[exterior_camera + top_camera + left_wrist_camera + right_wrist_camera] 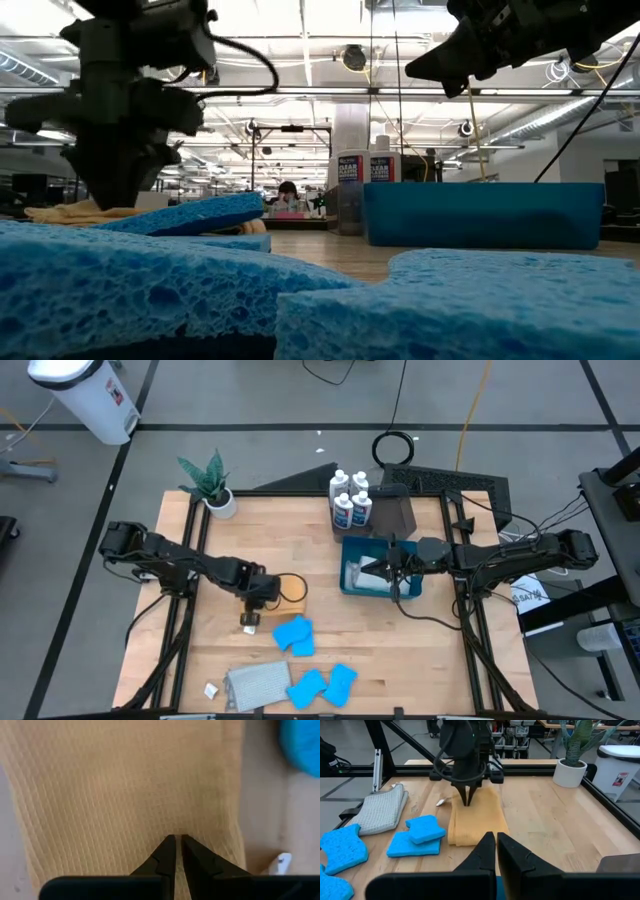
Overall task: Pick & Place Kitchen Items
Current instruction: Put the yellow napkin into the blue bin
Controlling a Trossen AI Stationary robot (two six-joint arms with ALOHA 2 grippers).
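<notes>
Left gripper (466,800) pinched nearly closed on the orange cloth (475,817), mid-table, left of the blue bin (384,582).

Risk: only a thin fold looks caught, so it may slip out on lifting. A trailing hem could drag the stacked sponges (418,837) just beside it.

Right gripper (366,572) closed, empty, above the bin.

Open wood toward the plant (212,482); bottles (351,500) crowd the far edge.

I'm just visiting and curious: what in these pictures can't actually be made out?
- Orange cloth: whether the left gripper pinches or only touches it; fingertips meet the weave in both wrist views.
- Blue bin: full contents, partly covered by the right gripper in the high view.
- Bottles: label text too small.
</notes>
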